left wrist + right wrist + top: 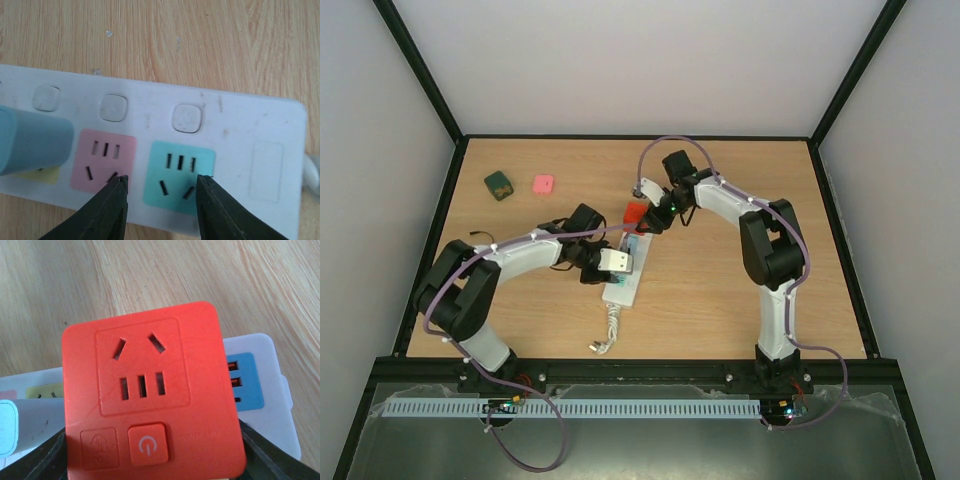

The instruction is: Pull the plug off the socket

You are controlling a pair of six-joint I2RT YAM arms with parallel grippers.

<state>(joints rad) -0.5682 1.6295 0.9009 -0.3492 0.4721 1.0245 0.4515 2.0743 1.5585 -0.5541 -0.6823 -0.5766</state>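
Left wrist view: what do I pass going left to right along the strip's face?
pale blue plug → pink outlet face → teal outlet face → blank recessed panel → white cord stub

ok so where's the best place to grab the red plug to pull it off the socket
By two opposite flat side walls of the red plug, coming straight down onto its outlet face. It is a square block standing up off the socket, so its parallel sides suit a pinch. The light blue plug sits close beside one wall.
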